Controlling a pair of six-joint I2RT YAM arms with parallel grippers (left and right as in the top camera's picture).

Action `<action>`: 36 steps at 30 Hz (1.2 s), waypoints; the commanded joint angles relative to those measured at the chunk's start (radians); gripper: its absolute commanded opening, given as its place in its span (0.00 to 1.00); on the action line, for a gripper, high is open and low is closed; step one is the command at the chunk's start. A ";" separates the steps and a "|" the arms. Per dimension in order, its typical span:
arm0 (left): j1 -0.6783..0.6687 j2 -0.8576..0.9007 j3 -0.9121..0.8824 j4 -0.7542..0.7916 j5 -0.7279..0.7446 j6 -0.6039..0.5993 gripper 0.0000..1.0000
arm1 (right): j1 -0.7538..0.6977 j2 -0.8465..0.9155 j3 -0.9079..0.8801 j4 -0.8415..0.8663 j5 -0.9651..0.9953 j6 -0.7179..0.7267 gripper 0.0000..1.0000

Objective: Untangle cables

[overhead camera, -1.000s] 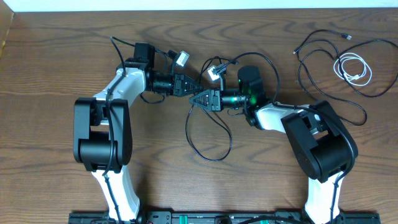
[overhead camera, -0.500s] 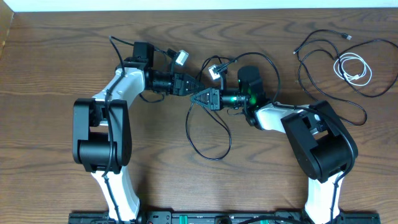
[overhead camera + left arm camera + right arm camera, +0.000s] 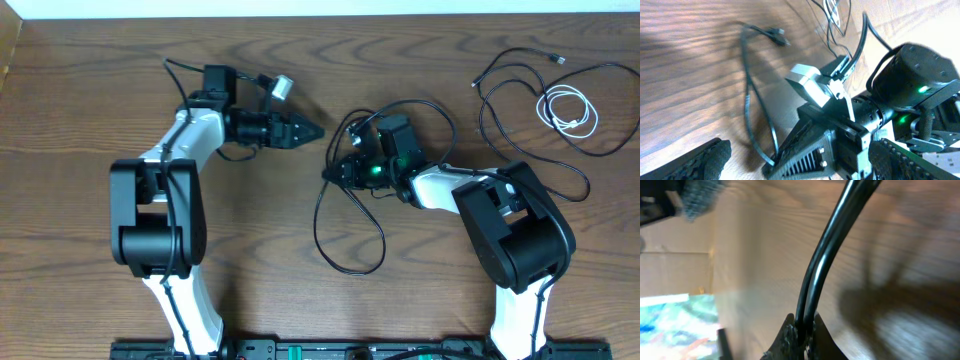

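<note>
in the middle of the table, your two grippers no longer meet: a second ago they were nose to nose. since then the left gripper has pulled back up and to its own side, and its fingers now stand wide apart with nothing between them. the right gripper has drawn back toward its own arm and turned. it is clamped tight on the black cable, which runs up out of its fingertips. the rest of that cable hangs in a loop on the wood below the right gripper, shifted right of where it lay. the other black cable and the white cable lie at the far right corner, well apart from both grippers.
</note>
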State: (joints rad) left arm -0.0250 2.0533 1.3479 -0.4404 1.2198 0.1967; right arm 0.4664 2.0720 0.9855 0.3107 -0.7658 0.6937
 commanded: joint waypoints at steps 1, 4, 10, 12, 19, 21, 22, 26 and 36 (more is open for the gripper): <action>0.044 -0.021 0.010 0.019 -0.005 -0.043 0.94 | -0.017 0.011 0.002 -0.024 0.056 -0.037 0.01; 0.071 -0.021 0.010 0.040 -0.009 -0.057 0.94 | -0.043 0.011 0.011 -0.041 0.011 -0.037 0.01; 0.110 -0.021 0.010 0.056 -0.009 -0.057 0.94 | -0.074 -0.013 0.095 -0.098 -0.152 -0.048 0.01; 0.120 -0.021 0.010 0.058 -0.009 -0.057 0.95 | -0.075 -0.034 0.131 -0.161 -0.160 -0.095 0.01; 0.127 -0.021 0.010 0.058 -0.009 -0.057 0.95 | -0.071 -0.156 0.247 -0.480 0.032 -0.321 0.01; 0.127 -0.021 0.010 0.058 -0.009 -0.057 0.95 | -0.073 -0.190 0.273 -0.550 0.090 -0.381 0.01; 0.127 -0.021 0.010 0.058 -0.009 -0.057 0.95 | -0.076 -0.204 0.282 -0.575 0.109 -0.408 0.01; 0.127 -0.021 0.010 0.058 -0.009 -0.057 0.95 | -0.093 -0.281 0.298 -0.650 0.154 -0.497 0.01; 0.127 -0.021 0.010 0.058 -0.009 -0.056 0.95 | -0.122 -0.530 0.298 -0.794 0.463 -0.651 0.01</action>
State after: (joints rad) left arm 0.0975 2.0533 1.3479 -0.3843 1.2125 0.1440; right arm 0.3454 1.6226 1.2625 -0.4622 -0.4931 0.1181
